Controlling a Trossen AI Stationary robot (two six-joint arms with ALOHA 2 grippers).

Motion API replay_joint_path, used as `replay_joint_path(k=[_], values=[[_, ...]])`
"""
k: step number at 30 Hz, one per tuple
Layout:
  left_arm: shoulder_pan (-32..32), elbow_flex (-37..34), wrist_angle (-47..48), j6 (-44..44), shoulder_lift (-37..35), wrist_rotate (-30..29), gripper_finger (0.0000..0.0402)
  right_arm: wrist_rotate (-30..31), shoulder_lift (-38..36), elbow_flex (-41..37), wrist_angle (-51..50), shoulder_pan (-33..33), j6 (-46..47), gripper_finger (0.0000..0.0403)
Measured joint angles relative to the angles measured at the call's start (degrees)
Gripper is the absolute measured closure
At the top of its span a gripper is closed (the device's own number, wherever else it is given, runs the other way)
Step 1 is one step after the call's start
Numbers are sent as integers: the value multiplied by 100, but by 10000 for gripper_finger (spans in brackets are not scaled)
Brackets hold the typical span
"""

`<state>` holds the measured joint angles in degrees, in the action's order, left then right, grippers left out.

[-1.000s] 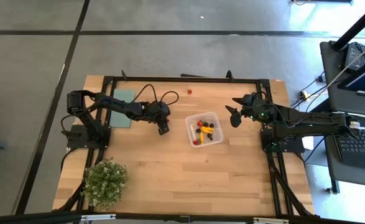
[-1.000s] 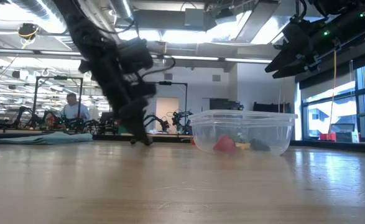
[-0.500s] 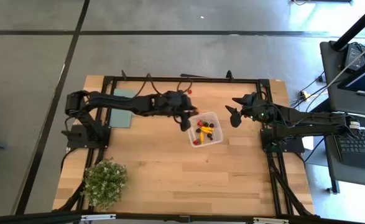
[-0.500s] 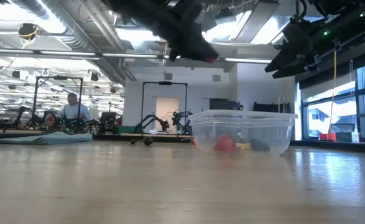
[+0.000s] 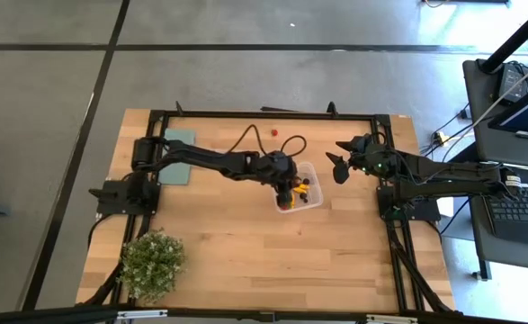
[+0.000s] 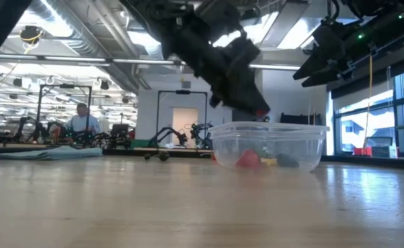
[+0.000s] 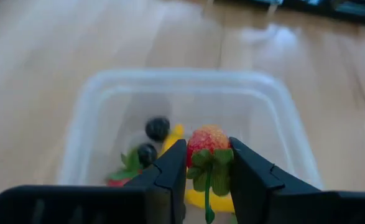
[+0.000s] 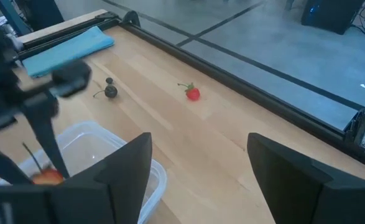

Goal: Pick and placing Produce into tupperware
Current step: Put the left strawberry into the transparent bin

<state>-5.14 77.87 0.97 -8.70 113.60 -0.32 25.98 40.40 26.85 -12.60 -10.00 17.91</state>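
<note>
Left wrist view: left gripper (image 7: 208,163) pinches a small red toy strawberry with green leaves (image 7: 207,147), directly above the square clear plastic tupperware (image 7: 101,93). Several produce pieces (image 7: 158,128) sit below it, yellow pieces, a red strawberry and dark round berries. Best to lower slightly, release over the middle. Half a second ago it was short of the rim. Right gripper (image 8: 198,163) waits spread beside the container.

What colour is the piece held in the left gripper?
Red strawberry with a green leafy stem, clearest in the left wrist view.
</note>
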Motion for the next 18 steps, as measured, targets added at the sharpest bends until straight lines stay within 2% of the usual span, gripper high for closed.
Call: replay_joint_path(k=[5,13,18], values=[[-39,0,33,-20,261,330,310,0,-2,0,-2,0,2,137],[-46,9,33,-18,334,284,269,0,0,0,-9,0,2,137],[-49,9,-33,-18,337,282,258,-1,0,0,-11,0,2,137]])
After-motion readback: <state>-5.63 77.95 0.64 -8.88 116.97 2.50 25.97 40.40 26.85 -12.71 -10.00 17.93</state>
